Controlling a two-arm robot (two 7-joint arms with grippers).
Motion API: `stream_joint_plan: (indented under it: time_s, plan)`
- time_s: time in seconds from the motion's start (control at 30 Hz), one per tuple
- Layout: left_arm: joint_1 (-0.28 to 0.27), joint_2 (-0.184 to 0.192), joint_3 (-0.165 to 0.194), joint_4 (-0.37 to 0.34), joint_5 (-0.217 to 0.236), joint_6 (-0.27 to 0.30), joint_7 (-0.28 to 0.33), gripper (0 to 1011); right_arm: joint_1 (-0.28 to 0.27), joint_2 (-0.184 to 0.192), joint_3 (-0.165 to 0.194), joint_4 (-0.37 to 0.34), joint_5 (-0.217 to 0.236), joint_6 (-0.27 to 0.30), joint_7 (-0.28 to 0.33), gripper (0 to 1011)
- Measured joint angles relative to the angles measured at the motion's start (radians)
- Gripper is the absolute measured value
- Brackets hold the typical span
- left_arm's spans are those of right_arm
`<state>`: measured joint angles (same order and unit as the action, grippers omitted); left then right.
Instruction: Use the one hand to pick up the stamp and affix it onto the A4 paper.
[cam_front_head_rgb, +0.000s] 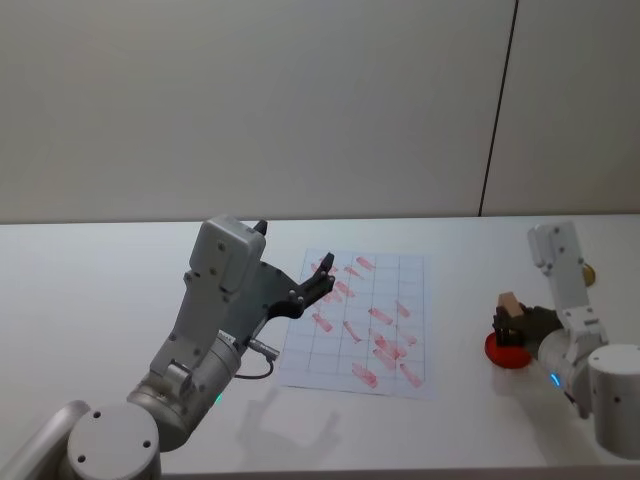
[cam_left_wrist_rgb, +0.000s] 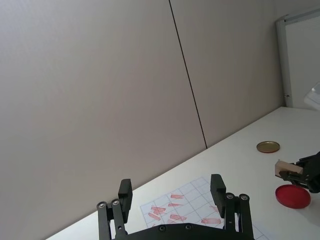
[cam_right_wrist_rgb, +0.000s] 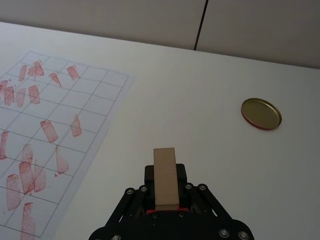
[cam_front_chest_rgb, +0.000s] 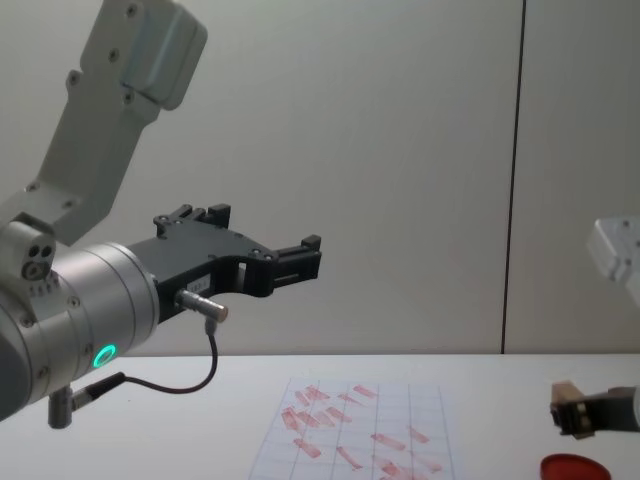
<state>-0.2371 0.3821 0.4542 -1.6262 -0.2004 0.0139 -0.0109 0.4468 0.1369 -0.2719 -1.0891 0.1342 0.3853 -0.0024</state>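
The stamp (cam_front_head_rgb: 509, 303), a small tan wooden block, stands upright between the fingers of my right gripper (cam_front_head_rgb: 512, 325), which is shut on it. In the right wrist view the stamp (cam_right_wrist_rgb: 165, 177) rises from the black gripper (cam_right_wrist_rgb: 165, 192). It hangs just above the round red ink pad (cam_front_head_rgb: 507, 352), to the right of the A4 paper (cam_front_head_rgb: 365, 320). The sheet lies flat at mid-table, gridded and covered with red stamp marks. My left gripper (cam_front_head_rgb: 322, 275) is raised over the paper's left edge and is open with nothing in it (cam_left_wrist_rgb: 171, 184).
A small round gold disc (cam_front_head_rgb: 588, 270) lies on the white table behind the right arm, also visible in the right wrist view (cam_right_wrist_rgb: 261, 113). A plain wall with a dark vertical seam stands behind the table.
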Motion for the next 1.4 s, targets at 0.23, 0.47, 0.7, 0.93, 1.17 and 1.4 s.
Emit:
stream_joint_plan:
  time_s: [0.23, 0.47, 0.7, 0.93, 1.17, 1.4]
  plan:
    - [0.0, 0.0, 0.0, 0.0, 0.0, 0.0, 0.0, 993, 0.025, -0.011, 0.0, 0.06, -0.007, -0.002, -0.002, 220]
    - [0.0, 0.0, 0.0, 0.0, 0.0, 0.0, 0.0, 993, 0.039, -0.017, 0.001, 0.098, -0.014, 0.002, -0.004, 221]
    - [0.0, 0.0, 0.0, 0.0, 0.0, 0.0, 0.0, 993, 0.048, -0.02, 0.004, 0.127, -0.018, 0.004, -0.004, 392]
    - [0.0, 0.0, 0.0, 0.0, 0.0, 0.0, 0.0, 993, 0.05, -0.022, 0.006, 0.138, -0.024, -0.004, -0.002, 623]
    - [0.0, 0.0, 0.0, 0.0, 0.0, 0.0, 0.0, 993, 0.041, -0.019, 0.006, 0.113, -0.037, -0.031, -0.001, 855]
    - [0.0, 0.0, 0.0, 0.0, 0.0, 0.0, 0.0, 993, 0.013, -0.007, 0.008, 0.04, -0.055, -0.06, -0.002, 1001]
